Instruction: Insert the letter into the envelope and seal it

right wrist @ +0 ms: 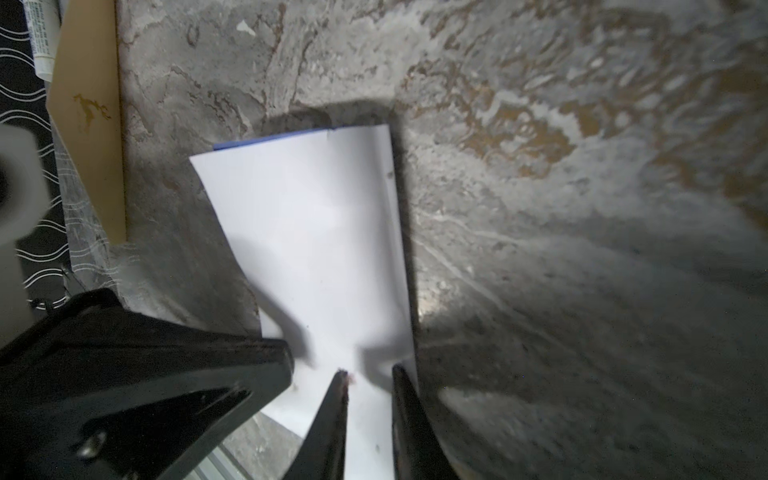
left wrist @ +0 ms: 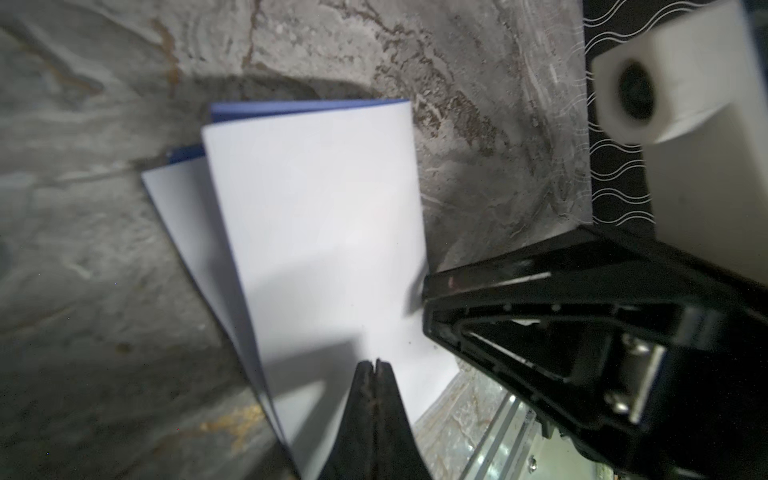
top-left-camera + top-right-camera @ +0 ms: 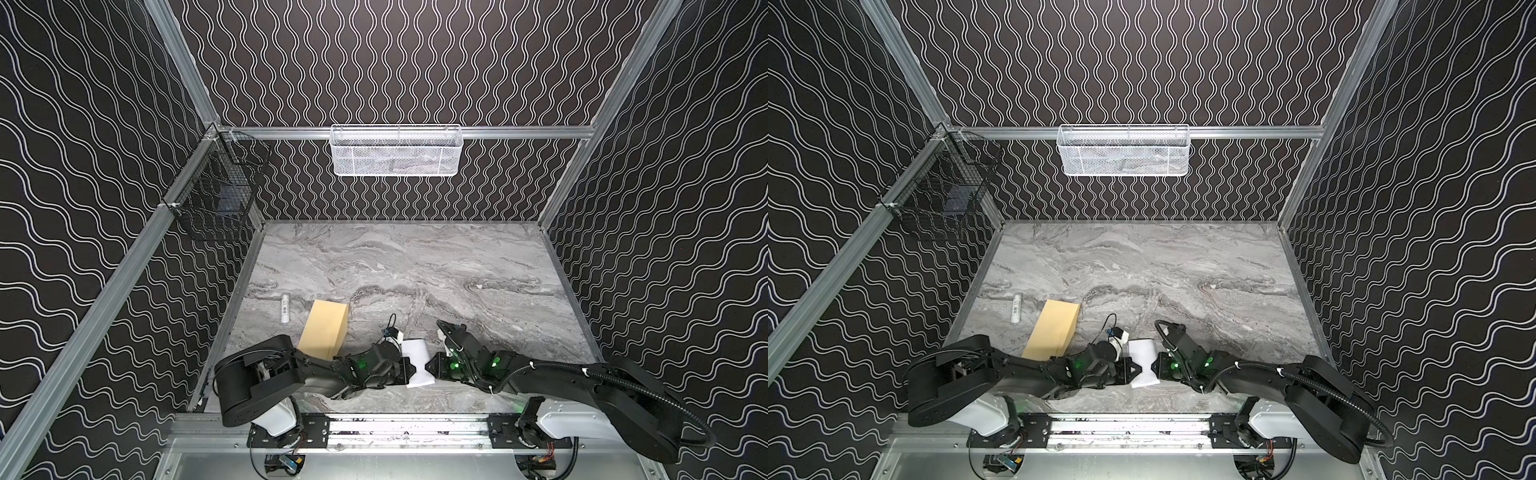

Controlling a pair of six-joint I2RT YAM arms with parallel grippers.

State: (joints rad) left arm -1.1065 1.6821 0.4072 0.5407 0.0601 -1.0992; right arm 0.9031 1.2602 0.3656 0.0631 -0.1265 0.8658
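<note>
- Mounting rail (image 3: 407, 428) along the front edge of the table (image 3: 457, 270) carries both arm bases. Both arms reach inward and meet at the letter (image 3: 417, 353).
- Position of letter: near the middle of the table's front edge, between the left tool (image 3: 412, 370) and the right tool (image 3: 431, 365). White side is up and a blue edge peeks out at the far end. At least 2 layers show in the left wrist view (image 2: 324, 228), so it is folded.
- Position of envelope (image 3: 324, 328): flat on the table toward the front left corner, apart from the letter. Its near end is hidden under the left arm. Mouth not visible, so cannot tell if it is open.
- Small white tube (image 3: 285, 307) lies just beside the envelope, toward the left edge.
- State of left tool (image 2: 377, 365): closed tight, tips at 1 long edge of the letter. Cannot tell whether paper sits between the pads.
- State of right tool (image 1: 370, 370): narrowly open, gripping nothing. 1 finger lies over the paper, the other at the opposite long edge.
- Judgement: the sheet bows inward between them, so they appear set on opposite sides to steady the folded letter for a pick-up.
- Judgement: the envelope is likely parked at the left for the left arm. Insertion and sealing are not yet done.
</note>
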